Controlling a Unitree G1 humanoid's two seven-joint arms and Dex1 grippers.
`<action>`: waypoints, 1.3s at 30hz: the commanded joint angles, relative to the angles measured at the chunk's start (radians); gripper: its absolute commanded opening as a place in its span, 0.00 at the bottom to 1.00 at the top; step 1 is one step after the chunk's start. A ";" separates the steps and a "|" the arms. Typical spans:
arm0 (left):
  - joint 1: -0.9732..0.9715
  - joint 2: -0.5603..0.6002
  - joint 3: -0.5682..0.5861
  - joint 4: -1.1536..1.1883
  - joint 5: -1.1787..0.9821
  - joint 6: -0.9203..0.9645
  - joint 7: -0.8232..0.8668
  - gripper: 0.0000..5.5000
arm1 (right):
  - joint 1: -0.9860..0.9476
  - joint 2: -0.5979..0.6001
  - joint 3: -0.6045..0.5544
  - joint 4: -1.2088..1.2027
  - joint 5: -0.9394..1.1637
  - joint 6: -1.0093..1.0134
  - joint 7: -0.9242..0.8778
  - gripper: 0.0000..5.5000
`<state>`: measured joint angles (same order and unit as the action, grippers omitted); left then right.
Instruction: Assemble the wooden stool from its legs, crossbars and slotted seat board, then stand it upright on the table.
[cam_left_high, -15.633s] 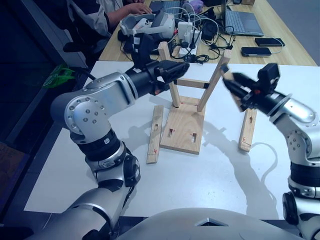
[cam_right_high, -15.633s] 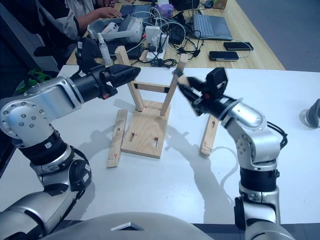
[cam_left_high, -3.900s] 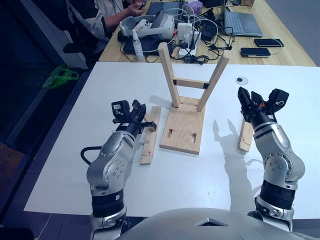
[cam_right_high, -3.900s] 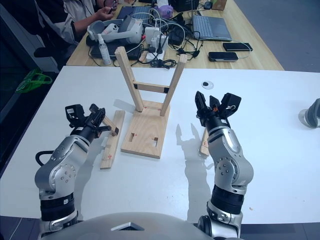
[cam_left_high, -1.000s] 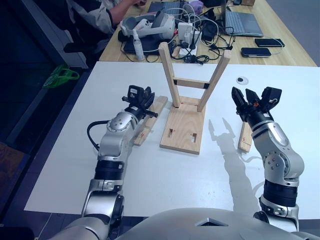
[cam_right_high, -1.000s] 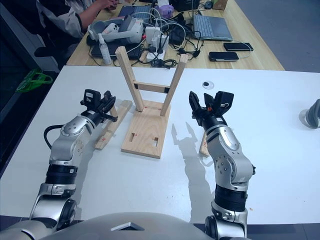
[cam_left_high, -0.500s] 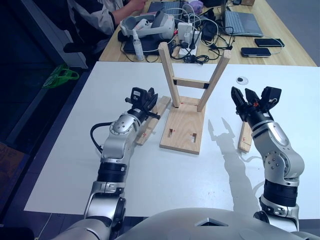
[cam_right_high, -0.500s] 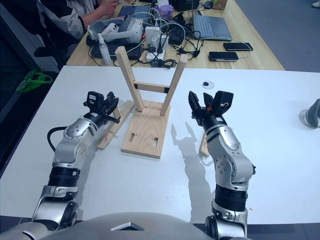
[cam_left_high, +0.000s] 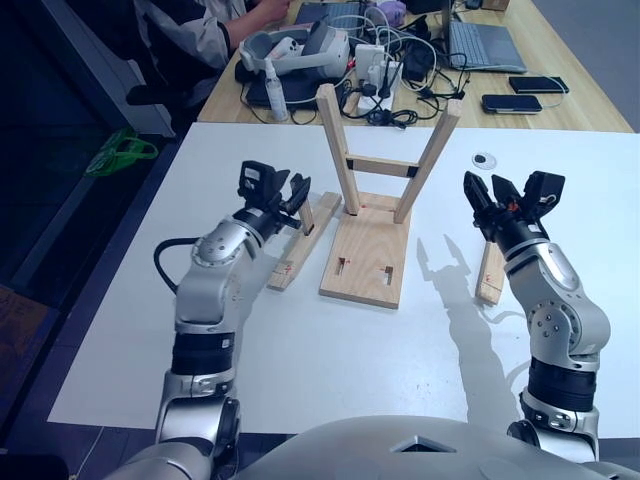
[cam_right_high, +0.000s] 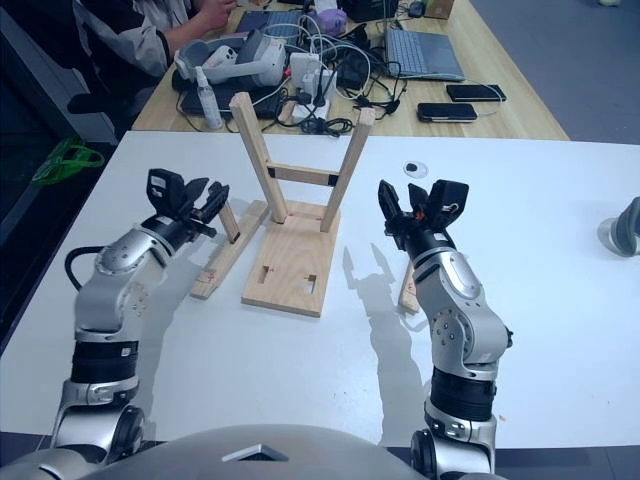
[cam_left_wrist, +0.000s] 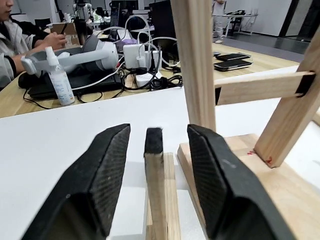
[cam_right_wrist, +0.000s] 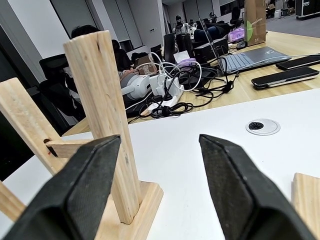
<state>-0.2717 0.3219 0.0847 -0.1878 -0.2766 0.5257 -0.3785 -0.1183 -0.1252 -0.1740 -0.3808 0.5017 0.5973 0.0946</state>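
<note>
The slotted seat board (cam_left_high: 365, 262) lies flat mid-table. Two legs (cam_left_high: 338, 150) (cam_left_high: 428, 158) stand upright in it, joined by a crossbar (cam_left_high: 385, 166). A loose leg (cam_left_high: 297, 245) lies just left of the board, and a thin bar with a dark end (cam_right_high: 230, 222) rises from it. My left gripper (cam_left_high: 288, 195) is open, its fingers (cam_left_wrist: 107, 170) on either side of that bar (cam_left_wrist: 154, 170) with gaps showing. Another loose leg (cam_left_high: 488, 272) lies right of the board. My right gripper (cam_left_high: 508, 195) hovers open above its far end, holding nothing.
A round grommet (cam_left_high: 486, 159) sits in the tabletop behind my right gripper. The wooden desk (cam_left_high: 560, 100) beyond carries a headset, spray bottle, cables, laptop and phones. A grey object (cam_right_high: 628, 225) stands at the table's right edge. The table's left edge drops to dark floor.
My left arm has lowered and swung left, drawing its gripper back from the board; the thin bar now shows standing on the loose leg. My right arm has lowered a little, shifted sideways and opened its gripper wider.
</note>
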 joint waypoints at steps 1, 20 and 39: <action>-0.180 -0.028 0.045 -0.013 -0.041 0.098 0.077 0.38 | -0.012 0.010 0.004 0.005 -0.013 -0.015 -0.013 0.52; -0.347 -0.168 -0.034 0.339 0.116 0.040 0.301 0.38 | -0.050 0.009 0.004 0.044 -0.022 -0.038 -0.004 0.52; -0.458 -0.142 0.085 0.179 0.069 0.185 0.330 0.38 | -0.048 0.007 -0.004 0.043 -0.023 -0.039 -0.005 0.52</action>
<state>-0.6899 0.1683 0.1475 0.0516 -0.1894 0.7046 -0.0530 -0.1585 -0.1166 -0.1714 -0.3372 0.4833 0.5609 0.0957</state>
